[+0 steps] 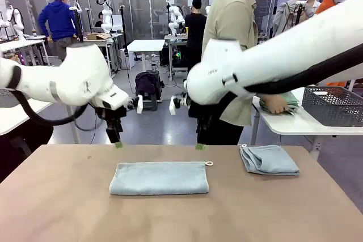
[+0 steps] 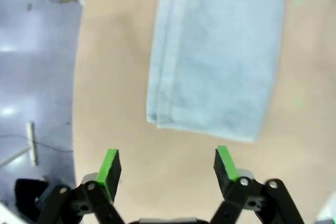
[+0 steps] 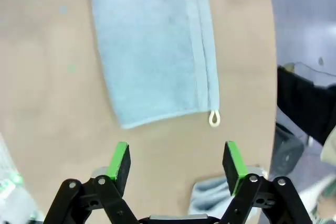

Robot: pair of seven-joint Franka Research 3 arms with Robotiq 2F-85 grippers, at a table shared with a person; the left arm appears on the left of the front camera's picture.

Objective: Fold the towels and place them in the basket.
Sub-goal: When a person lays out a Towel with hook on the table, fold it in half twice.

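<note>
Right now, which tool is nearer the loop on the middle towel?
Right. The right tool hangs open high up, off to the side of the loop, at the far corner of the towel. The left tool hangs open above the towel's opposite far corner.

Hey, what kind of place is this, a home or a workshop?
Probably a robotics lab or test hall: a white left arm and right arm hang over a table with a folded towel, and white worktables stand on a grey floor behind.
</note>
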